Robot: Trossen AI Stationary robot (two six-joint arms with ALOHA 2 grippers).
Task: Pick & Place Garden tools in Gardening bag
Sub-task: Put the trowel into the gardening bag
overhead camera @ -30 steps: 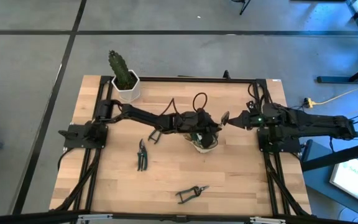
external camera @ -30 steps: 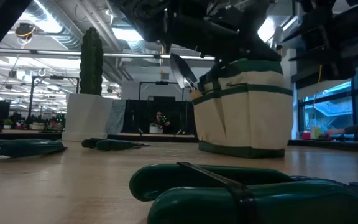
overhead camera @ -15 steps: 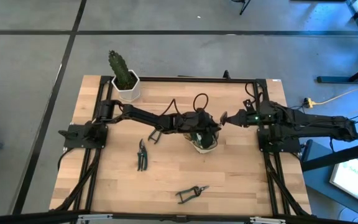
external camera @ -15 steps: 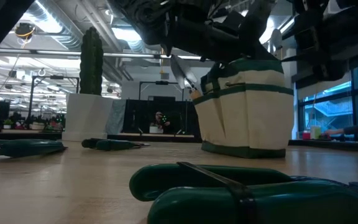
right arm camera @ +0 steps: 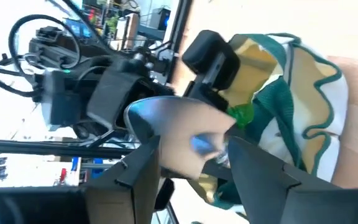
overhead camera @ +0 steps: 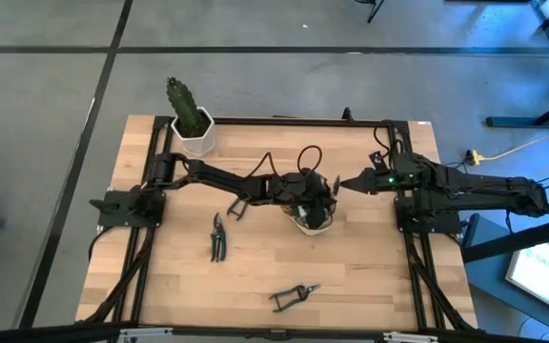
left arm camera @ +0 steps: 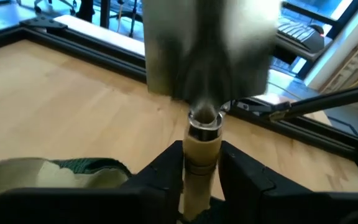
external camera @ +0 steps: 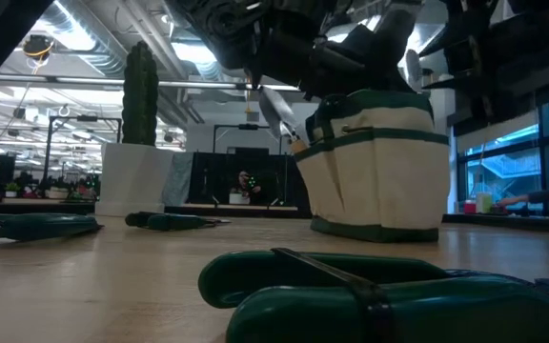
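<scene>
The wooden surface (overhead camera: pixel 351 276) is carrying everything, with both dark arms reaching in toward its middle. The gardening bag (overhead camera: pixel 313 217) is standing upright near the centre, cream sided with green trim, its wide mouth facing up; in the low view (external camera: pixel 379 162) it is sitting flat on the boards with a silver blade sticking up beside its rim.

The left arm is stretching across from the left edge, and the left tool (overhead camera: pixel 320 186) is hanging over the bag's mouth. Its fingers are clamping narrowly around the pale wooden handle of a trowel (left arm camera: pixel 205 68), whose silver blade is pointing away from the wrist camera.

The right tool (overhead camera: pixel 351 183) is sitting just beside the bag's right rim, close to the left one. Its dark fingers (right arm camera: pixel 138 171) are standing part open just short of the trowel's silver blade (right arm camera: pixel 179 137).

The cactus in a white pot (overhead camera: pixel 191 122) is standing at the far left corner. Green-handled pruning shears (overhead camera: pixel 217 236) are lying left of the bag, and a second pair (overhead camera: pixel 292 297) is lying near the front edge, well apart from the bag.
</scene>
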